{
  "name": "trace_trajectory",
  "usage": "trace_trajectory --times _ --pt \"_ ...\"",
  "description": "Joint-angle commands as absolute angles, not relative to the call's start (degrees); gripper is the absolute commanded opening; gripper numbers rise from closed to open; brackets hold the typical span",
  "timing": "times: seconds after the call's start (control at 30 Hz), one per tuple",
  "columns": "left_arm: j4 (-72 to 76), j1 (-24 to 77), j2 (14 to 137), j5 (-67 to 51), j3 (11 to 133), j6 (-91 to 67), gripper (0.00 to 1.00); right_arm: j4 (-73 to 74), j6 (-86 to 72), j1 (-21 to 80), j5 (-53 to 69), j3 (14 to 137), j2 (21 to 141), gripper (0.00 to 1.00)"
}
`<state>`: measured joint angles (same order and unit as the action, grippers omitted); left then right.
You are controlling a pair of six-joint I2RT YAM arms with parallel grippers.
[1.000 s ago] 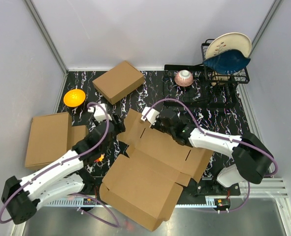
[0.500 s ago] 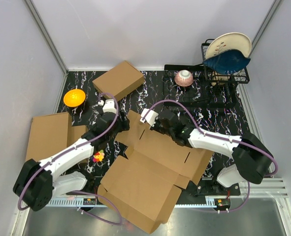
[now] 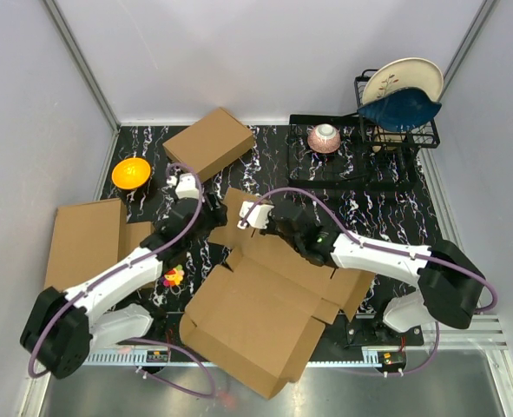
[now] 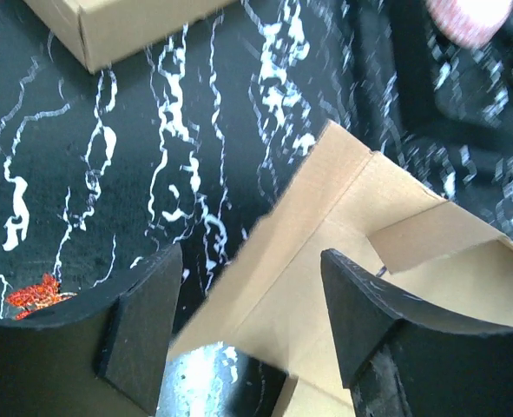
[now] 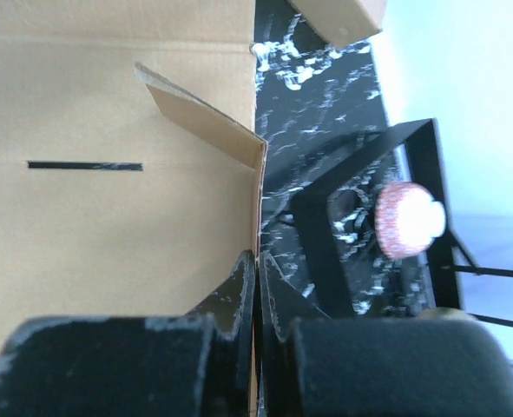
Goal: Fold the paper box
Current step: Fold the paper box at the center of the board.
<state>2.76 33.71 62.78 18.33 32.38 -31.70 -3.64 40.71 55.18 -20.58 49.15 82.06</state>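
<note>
The paper box (image 3: 265, 304), a big brown die-cut sheet with flaps and slits, lies half unfolded across the middle of the table. My right gripper (image 5: 258, 262) is shut on the thin upright edge of its far panel (image 5: 108, 208); in the top view this gripper (image 3: 279, 233) sits on the box's far side. My left gripper (image 4: 247, 295) is open and hovers over the box's far-left corner flap (image 4: 325, 226), one finger over the black table, the other over cardboard. From above, the left gripper (image 3: 213, 219) is beside that corner.
A smaller closed brown box (image 3: 209, 143) sits at the back. An orange bowl (image 3: 131, 171) and a flat tan slab (image 3: 87, 246) are on the left. A black dish rack (image 3: 399, 122) with plates and a pink cup (image 3: 325, 137) stand at the back right. A small colourful item (image 3: 174, 277) lies under the left arm.
The left arm has swung toward the box's far-left corner flap. The right gripper, still shut on the panel edge, has shifted a little left and nearer, and the box has moved slightly.
</note>
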Motion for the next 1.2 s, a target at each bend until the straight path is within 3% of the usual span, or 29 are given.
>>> trace_trajectory --times 0.0,0.37,0.57,1.17 --pt "8.52 33.31 55.56 23.55 31.73 -34.28 0.68 -7.38 54.48 55.9 -33.39 52.91 80.33 0.0" --pt "13.01 33.4 53.96 20.74 28.13 -38.4 0.69 -21.1 76.12 57.83 -43.07 53.7 79.98 0.0" --pt "13.97 33.4 53.44 19.51 26.63 -39.38 0.68 -11.08 61.56 60.82 -43.33 53.18 78.84 0.0" --pt "18.1 33.4 56.6 16.18 27.77 -39.11 0.69 -3.87 40.26 62.58 -38.68 45.97 73.31 0.0"
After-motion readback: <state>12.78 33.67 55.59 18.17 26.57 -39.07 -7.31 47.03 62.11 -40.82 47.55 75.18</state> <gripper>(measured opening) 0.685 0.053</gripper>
